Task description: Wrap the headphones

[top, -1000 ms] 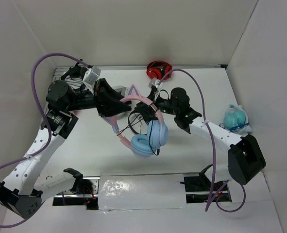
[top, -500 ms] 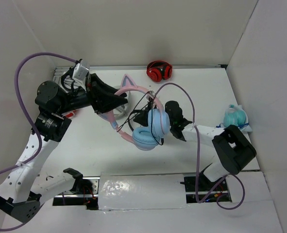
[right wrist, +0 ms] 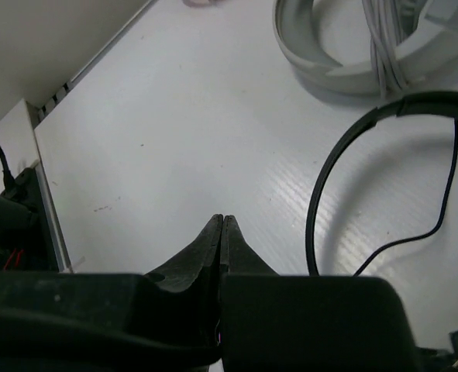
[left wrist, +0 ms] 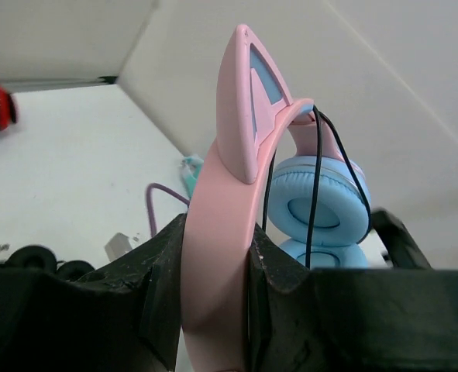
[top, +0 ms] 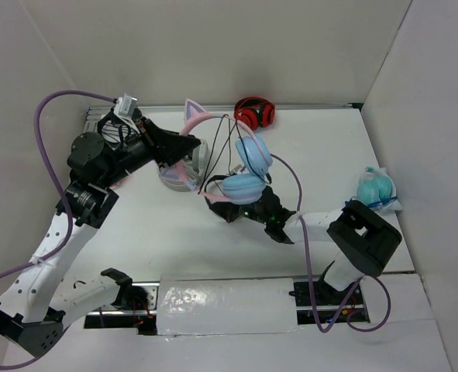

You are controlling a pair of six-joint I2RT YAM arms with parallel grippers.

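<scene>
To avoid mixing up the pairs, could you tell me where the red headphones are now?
In the top view, the red headphones lie at the far edge of the table, just beyond the cat-ear headphones.

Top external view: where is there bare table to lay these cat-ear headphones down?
There are two bare patches. One is far right, between the red pair and the teal bag. The other is near left, beside the left arm. The centre is crowded with the headphones, the grey pair and the right hand.
</scene>
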